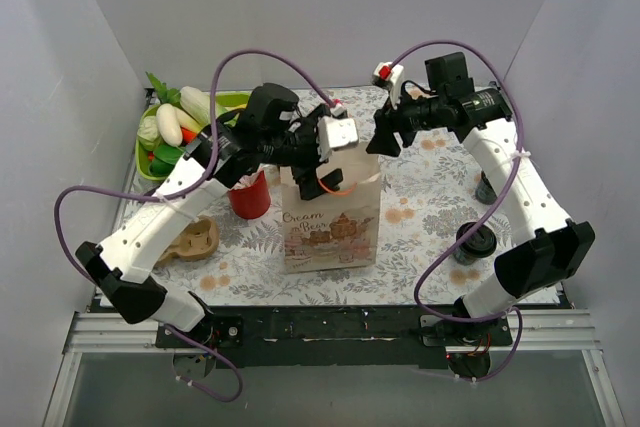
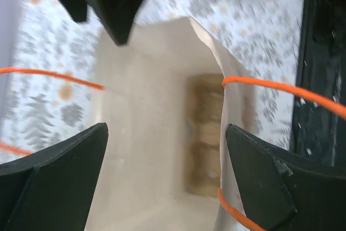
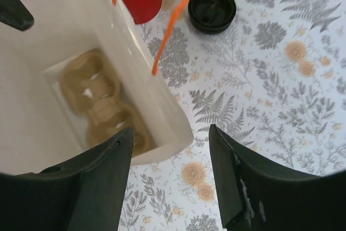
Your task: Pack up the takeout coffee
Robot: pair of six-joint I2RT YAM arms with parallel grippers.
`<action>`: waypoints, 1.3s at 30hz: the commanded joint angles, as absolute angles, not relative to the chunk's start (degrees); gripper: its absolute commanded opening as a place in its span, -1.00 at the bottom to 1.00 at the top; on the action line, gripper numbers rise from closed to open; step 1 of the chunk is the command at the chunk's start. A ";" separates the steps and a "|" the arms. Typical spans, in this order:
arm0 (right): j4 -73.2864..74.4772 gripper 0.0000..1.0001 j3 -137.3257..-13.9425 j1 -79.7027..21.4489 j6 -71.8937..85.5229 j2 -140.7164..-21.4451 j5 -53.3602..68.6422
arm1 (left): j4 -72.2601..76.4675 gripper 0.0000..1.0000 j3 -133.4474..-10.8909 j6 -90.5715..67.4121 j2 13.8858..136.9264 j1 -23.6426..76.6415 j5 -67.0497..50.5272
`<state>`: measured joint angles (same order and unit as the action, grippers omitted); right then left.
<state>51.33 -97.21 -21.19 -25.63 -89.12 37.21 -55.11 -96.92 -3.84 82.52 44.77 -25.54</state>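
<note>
Takeout coffee [image 1: 475, 240] stands outside the paper bag [image 1: 330, 232]; left gripper [image 2: 166, 128] and right gripper [image 3: 171, 129] hang over its mouth, jaws apart, empty. Gripping the bag likely comes next.

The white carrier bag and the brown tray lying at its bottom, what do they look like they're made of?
White printed carrier bag: most likely paper, matte, with crisp folded edges and walls that stand on their own. Brown cup tray inside it: probably moulded paper pulp, dull and slightly rough, with rounded pressed cup wells.
</note>
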 commanded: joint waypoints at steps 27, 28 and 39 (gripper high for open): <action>44.12 -0.24 -106.69 -20.83 -17.23 -94.39 48.43 | -43.50 0.91 -91.30 -9.58 71.18 43.59 -19.68; 44.30 -0.21 -107.05 -20.92 -16.97 -94.57 48.69 | -44.11 0.92 -92.88 -10.19 71.63 43.59 -20.21; 42.01 -0.97 -113.02 -20.66 -15.99 -95.54 49.93 | -44.56 0.94 -95.20 -7.83 73.13 43.59 -18.28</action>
